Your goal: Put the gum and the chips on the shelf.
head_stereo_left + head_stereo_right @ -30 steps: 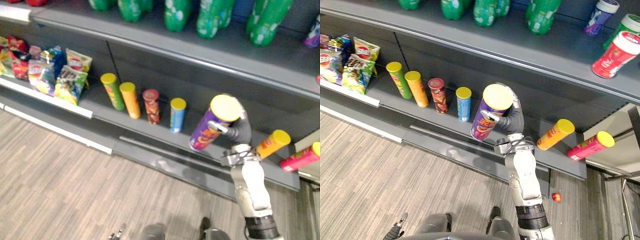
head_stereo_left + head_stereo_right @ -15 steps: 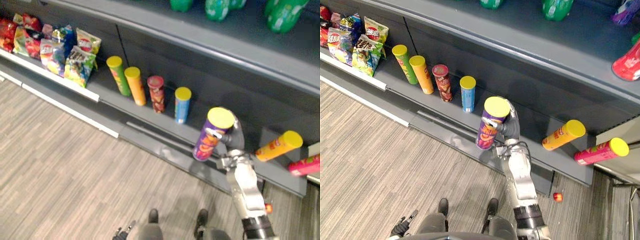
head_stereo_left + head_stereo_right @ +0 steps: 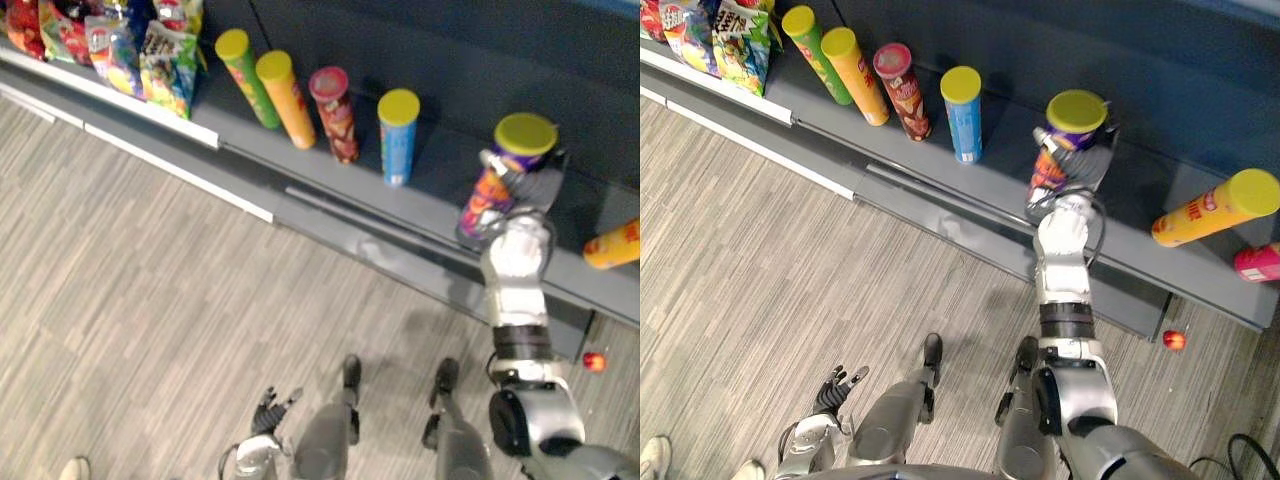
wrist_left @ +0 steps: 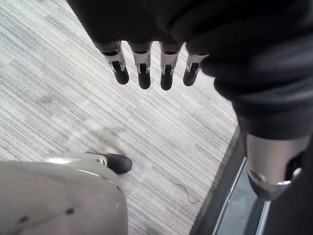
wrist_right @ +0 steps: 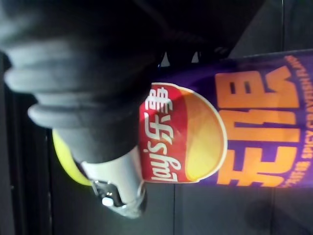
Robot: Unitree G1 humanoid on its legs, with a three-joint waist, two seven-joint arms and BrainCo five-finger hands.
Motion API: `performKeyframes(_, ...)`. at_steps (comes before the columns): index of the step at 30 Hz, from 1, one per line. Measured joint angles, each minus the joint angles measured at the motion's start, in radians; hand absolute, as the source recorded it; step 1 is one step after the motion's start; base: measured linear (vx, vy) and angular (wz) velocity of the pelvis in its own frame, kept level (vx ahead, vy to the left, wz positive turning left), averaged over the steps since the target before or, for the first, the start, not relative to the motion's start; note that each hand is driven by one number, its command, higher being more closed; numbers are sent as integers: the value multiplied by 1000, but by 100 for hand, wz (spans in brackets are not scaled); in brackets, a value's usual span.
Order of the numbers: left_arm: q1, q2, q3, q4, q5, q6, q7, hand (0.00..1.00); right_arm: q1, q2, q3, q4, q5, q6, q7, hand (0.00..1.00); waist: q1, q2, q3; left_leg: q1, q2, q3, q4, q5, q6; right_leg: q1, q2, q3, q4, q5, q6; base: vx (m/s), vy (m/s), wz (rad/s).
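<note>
Chips nearly done: purple chips can [image 3: 497, 190] looks set on the shelf [image 3: 440, 192] at two o'clock, right hand [image 3: 538, 188] clasping it. Left hand [image 3: 836, 386] hangs slack at seven. Letting go remains.

Blue can [image 3: 965, 125] standing beside red can [image 3: 905, 95]; red ball [image 3: 1174, 340] on floor [image 3: 760, 250]

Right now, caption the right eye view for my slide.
Right hand holds a yellow-lidded purple chips can at the grey shelf, beside a blue can; left hand hangs open.
</note>
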Motion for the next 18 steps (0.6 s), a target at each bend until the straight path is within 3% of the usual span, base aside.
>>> performKeyframes(9,-33,0,-26,0,-23,-1,25,0,-116,-35,-69,63,-24,15,-100,100,1,44,54,-20,1,2,-24,22,1,-34,2,4,0,7,-3,-2,2,-1)
performKeyframes(18,-51,0,-49,-12,-39,-12,27,0,-195,-43,-68,64,-24,17,-103,100,12,69,85,-63,1,6,-23,27,-1,-85,3,14,1,12,-5,23,-2,-3)
